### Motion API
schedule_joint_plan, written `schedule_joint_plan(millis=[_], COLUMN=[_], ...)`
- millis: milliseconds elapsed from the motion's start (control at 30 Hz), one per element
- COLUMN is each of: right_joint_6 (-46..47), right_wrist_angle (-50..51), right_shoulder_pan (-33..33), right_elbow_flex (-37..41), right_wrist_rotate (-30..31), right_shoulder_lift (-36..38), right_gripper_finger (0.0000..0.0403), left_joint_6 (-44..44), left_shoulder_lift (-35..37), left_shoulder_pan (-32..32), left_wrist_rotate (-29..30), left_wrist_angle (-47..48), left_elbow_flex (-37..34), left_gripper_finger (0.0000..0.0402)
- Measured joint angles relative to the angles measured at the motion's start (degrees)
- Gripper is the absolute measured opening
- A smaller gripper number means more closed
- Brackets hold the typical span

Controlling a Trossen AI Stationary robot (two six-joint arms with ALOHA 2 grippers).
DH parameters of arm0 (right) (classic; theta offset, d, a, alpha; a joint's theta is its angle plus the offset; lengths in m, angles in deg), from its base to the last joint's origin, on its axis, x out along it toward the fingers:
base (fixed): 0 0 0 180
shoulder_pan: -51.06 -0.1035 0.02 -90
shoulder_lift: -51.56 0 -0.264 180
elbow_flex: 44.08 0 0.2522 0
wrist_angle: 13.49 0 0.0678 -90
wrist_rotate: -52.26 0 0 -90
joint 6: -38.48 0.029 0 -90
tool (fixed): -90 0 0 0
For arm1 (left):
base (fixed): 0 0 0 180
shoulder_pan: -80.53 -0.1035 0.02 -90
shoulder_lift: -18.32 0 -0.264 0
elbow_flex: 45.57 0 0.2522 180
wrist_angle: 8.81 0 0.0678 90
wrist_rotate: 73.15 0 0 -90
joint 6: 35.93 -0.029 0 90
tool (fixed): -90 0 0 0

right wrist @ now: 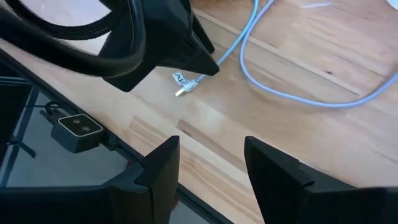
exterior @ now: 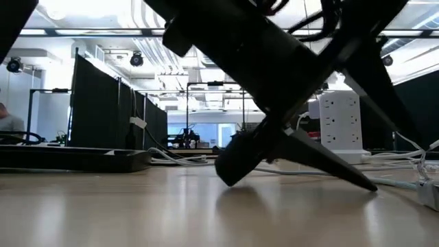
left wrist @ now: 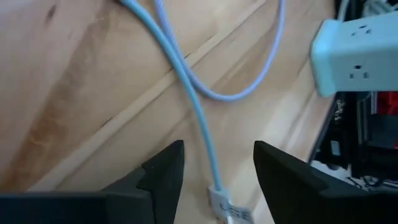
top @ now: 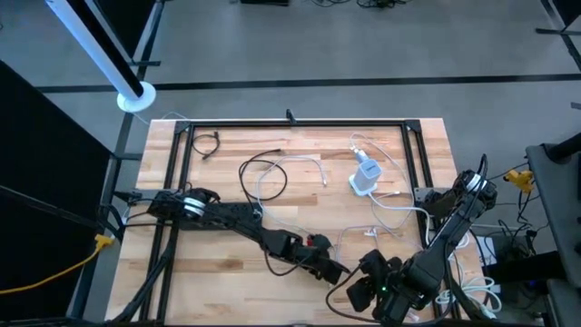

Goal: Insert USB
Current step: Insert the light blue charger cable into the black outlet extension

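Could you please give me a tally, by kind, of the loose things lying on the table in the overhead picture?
White cables: 2, one long at mid-table, one near the white power strip
Black cables: 2, a loop and a short one
White power strip: 1
Total: 5
The left gripper, fingers open, straddles a white USB plug.

USB plug (left wrist: 225, 207) on table (top: 300, 195) between left gripper (left wrist: 217, 168) fingers, power strip (top: 366, 173) beyond
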Motion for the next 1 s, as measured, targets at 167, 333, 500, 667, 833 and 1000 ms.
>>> schedule_joint_plan(millis=[167, 333, 500, 667, 833, 1000], right_joint_6=[-0.65, -3.08, -14.02, -23.11, -31.14, -41.90], right_wrist_angle=[0.27, 0.42, 0.39, 0.26, -3.71, -12.99], right_shoulder_pan=[0.00, 0.00, -0.02, 0.05, 0.59, 3.65], right_elbow_flex=[0.00, 0.00, 0.02, 1.39, 3.63, 5.43], right_wrist_rotate=[0.03, 0.03, 0.06, -0.26, -0.76, -1.84], right_shoulder_lift=[0.01, 0.01, -0.52, -4.48, -9.52, -14.25], right_gripper_finger=[0.0165, 0.0160, 0.0148, 0.0124, 0.0097, 0.0061], left_joint_6=[-1.31, -5.29, -10.74, -23.64, -40.20, -48.29], left_shoulder_lift=[-0.96, -0.56, 1.63, 9.78, 20.54, 30.18], left_shoulder_pan=[0.08, 0.01, -0.15, 0.90, 5.44, 10.06], left_wrist_rotate=[-0.13, 1.41, 1.38, 9.80, 21.95, 24.17], left_wrist_angle=[4.71, 10.72, 16.11, 37.69, 58.18, 61.20], left_elbow_flex=[2.21, 2.38, 2.03, 1.46, 1.21, -1.69], left_gripper_finger=[0.0146, 0.0108, 0.0049, 0.0005, 0.0008, 0.0006])
